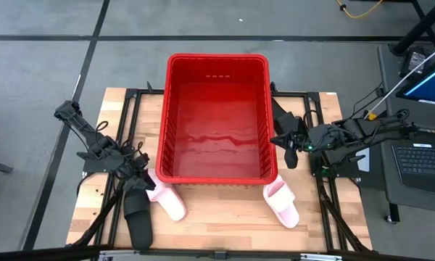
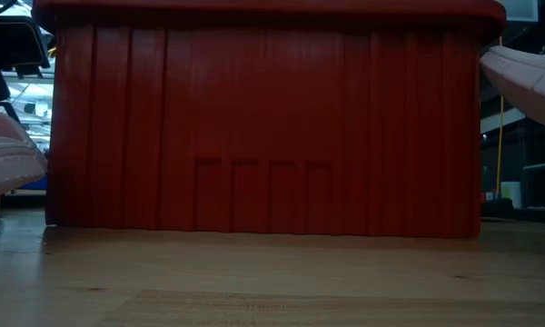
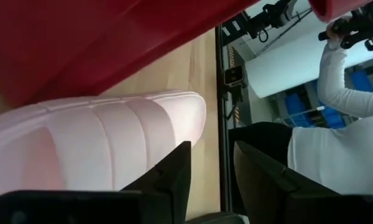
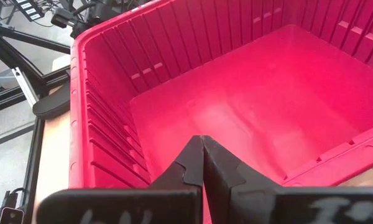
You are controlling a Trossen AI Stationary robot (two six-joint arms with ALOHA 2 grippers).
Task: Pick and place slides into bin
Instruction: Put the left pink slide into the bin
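wooden tabletop [image 1: 225,210] | bin [image 1: 216,64] sitting empty | left gripper [image 1: 141,176] fingers apart, reaching pink slide [image 1: 167,199] at front-left corner; needs closing | right gripper [image 4: 203,163] pinched together, waiting over bin's right rim

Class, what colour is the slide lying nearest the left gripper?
Pale pink slide, by the left gripper; clearest in the high view.
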